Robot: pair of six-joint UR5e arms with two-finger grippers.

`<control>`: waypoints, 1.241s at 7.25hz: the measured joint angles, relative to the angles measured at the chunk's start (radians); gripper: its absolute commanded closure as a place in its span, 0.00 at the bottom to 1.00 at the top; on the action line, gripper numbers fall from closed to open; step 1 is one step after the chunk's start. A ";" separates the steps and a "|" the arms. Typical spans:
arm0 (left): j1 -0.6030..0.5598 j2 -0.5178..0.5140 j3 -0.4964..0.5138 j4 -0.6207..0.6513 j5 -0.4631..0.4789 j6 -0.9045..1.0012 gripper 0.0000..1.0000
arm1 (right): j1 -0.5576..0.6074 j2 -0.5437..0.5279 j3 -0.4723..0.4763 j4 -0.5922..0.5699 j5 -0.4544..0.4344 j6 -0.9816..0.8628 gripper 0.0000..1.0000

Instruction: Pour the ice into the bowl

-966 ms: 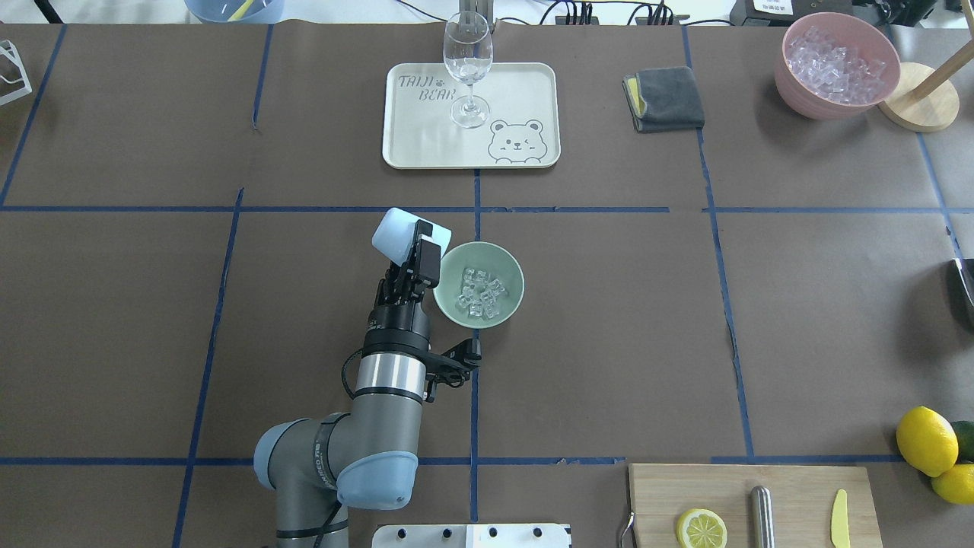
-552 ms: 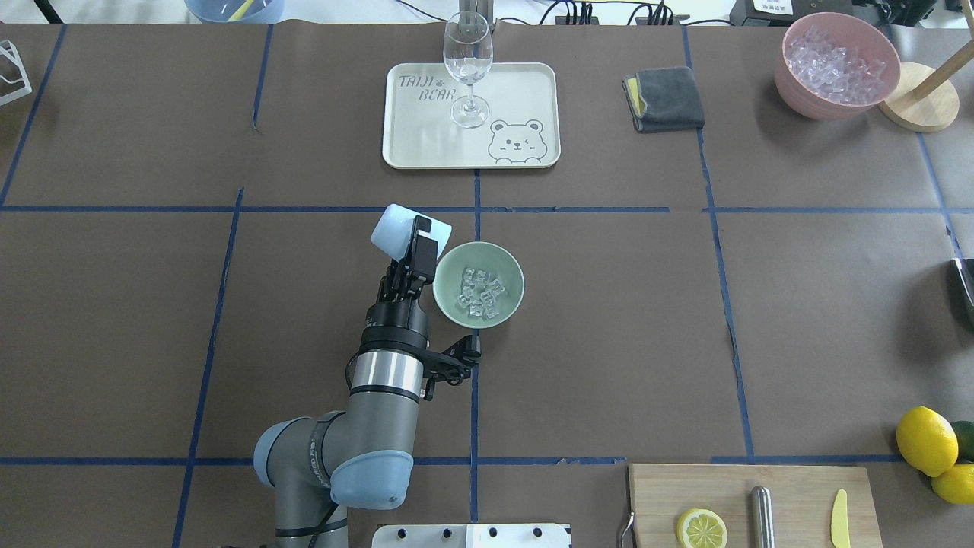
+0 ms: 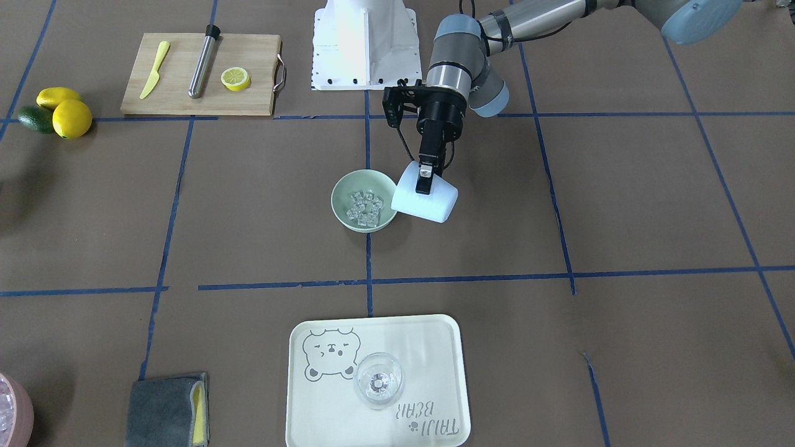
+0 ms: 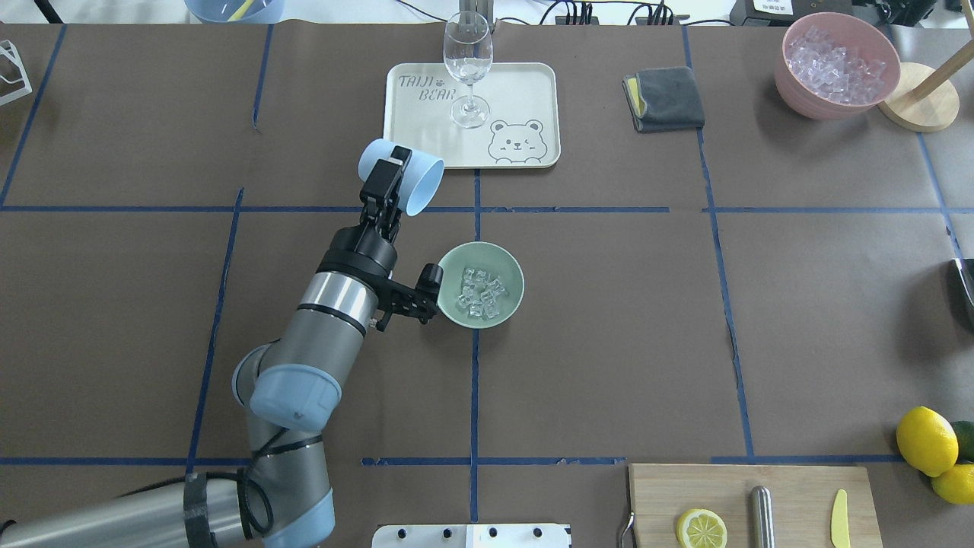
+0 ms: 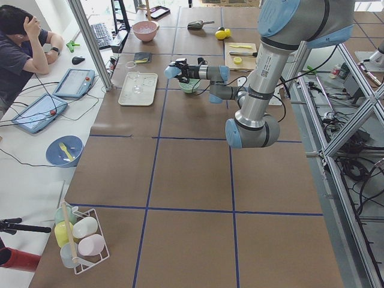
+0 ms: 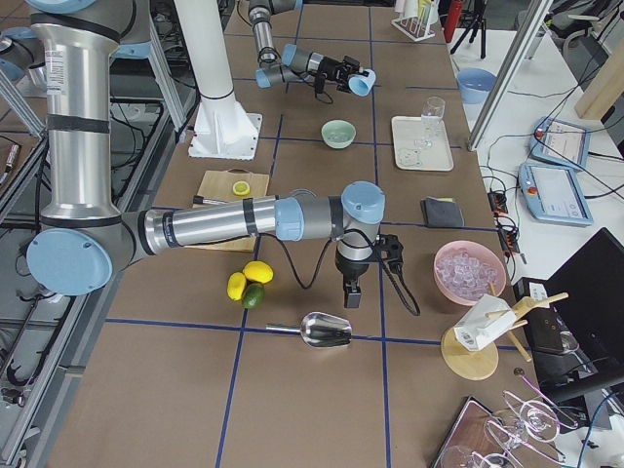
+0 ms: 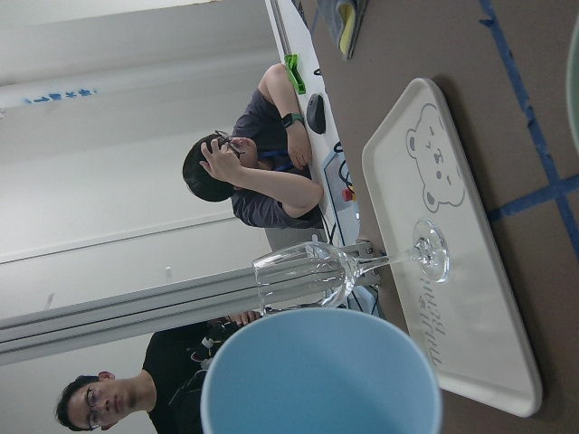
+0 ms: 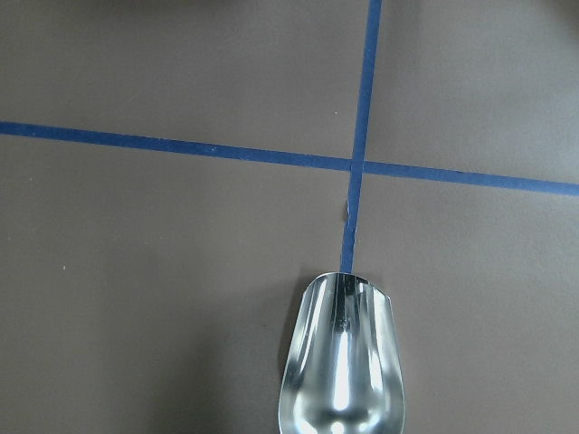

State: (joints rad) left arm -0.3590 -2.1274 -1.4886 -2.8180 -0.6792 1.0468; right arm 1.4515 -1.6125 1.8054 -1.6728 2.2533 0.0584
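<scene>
The mint-green bowl (image 4: 511,298) stands mid-table with the ice (image 4: 479,291) piled inside it as small clear cubes. My left gripper (image 4: 385,180) is closed around the body of a light blue cup (image 4: 415,186), held on its side above the table. The cup is beyond the bowl, near the tray's front corner. In the left wrist view the cup's rim (image 7: 321,375) fills the bottom. The front-facing view shows the bowl (image 3: 340,208) and the ice (image 3: 363,207). My right gripper (image 6: 349,292) hangs over a metal scoop (image 8: 342,362); I cannot tell its state.
A cream tray (image 4: 525,91) with a wine glass (image 4: 468,68) lies behind the cup. A grey cloth (image 4: 666,99) and a pink container (image 4: 837,65) of whitish cubes sit at the far right. A cutting board (image 4: 791,495) and lemons (image 4: 927,441) are at the near right. People sit past the far edge.
My left gripper has carried the blue cup away from the bowl's rim, farther out and slightly left toward the tray. The ice in the bowl has not moved.
</scene>
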 measured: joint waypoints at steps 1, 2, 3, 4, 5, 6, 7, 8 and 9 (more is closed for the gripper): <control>-0.085 0.028 -0.001 -0.009 -0.133 -0.022 1.00 | 0.000 0.003 0.001 0.000 0.001 0.000 0.00; -0.160 0.067 -0.005 -0.017 -0.262 -0.104 1.00 | 0.000 0.005 0.003 0.001 0.002 0.000 0.00; -0.214 0.113 -0.012 -0.036 -0.387 -0.246 1.00 | 0.000 0.006 0.007 0.001 0.004 0.000 0.00; -0.248 0.161 -0.029 -0.073 -0.505 -0.392 1.00 | 0.000 0.008 0.010 0.002 0.004 0.000 0.00; -0.262 0.209 -0.055 -0.119 -0.593 -0.527 1.00 | 0.000 0.010 0.011 0.002 0.005 -0.001 0.00; -0.268 0.263 -0.088 -0.164 -0.655 -0.665 1.00 | 0.000 0.011 0.012 0.003 0.004 -0.002 0.00; -0.269 0.325 -0.128 -0.195 -0.680 -0.816 1.00 | 0.000 0.012 0.014 0.004 0.004 -0.004 0.00; -0.270 0.392 -0.162 -0.212 -0.684 -0.976 1.00 | 0.000 0.012 0.015 0.004 0.004 -0.005 0.00; -0.270 0.455 -0.185 -0.231 -0.655 -1.109 1.00 | 0.000 0.013 0.015 0.004 0.005 -0.006 0.00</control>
State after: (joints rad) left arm -0.6289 -1.6721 -1.6731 -3.0493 -1.3345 -0.0618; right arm 1.4512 -1.6000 1.8204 -1.6684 2.2579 0.0528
